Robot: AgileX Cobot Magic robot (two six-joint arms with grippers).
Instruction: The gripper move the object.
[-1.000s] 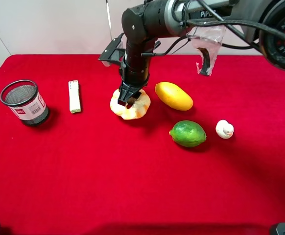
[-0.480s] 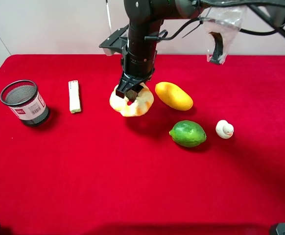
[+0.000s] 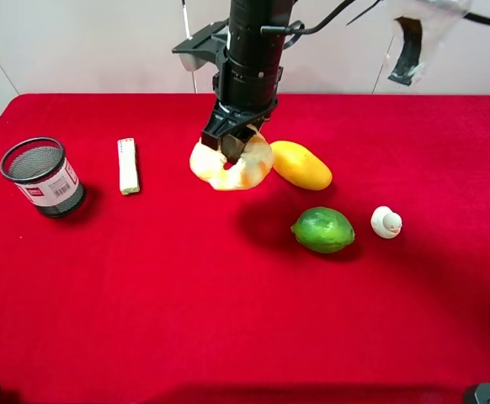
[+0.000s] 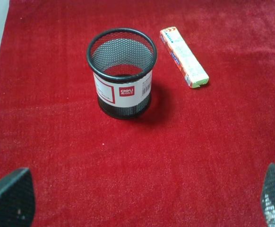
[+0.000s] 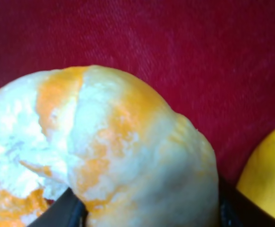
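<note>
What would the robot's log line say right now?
right gripper: shut on doughnut, held above cloth | left gripper: open, empty | mango: beside doughnut

Bright, even light; soft shadows

A red worktop (image 3: pixel 186 303) with five things on it.
At the left end stands a black mesh cup (image 3: pixel 41 177) with a white label, upright and open on top. Near it lies a long white pack (image 3: pixel 128 166), maybe sweets; the print is too small to read. Well off to the right lies a yellow mango (image 3: pixel 299 165). Closer to the camera sits a green lime (image 3: pixel 322 229), with a little white duck (image 3: pixel 386 222) just beside it.
</note>
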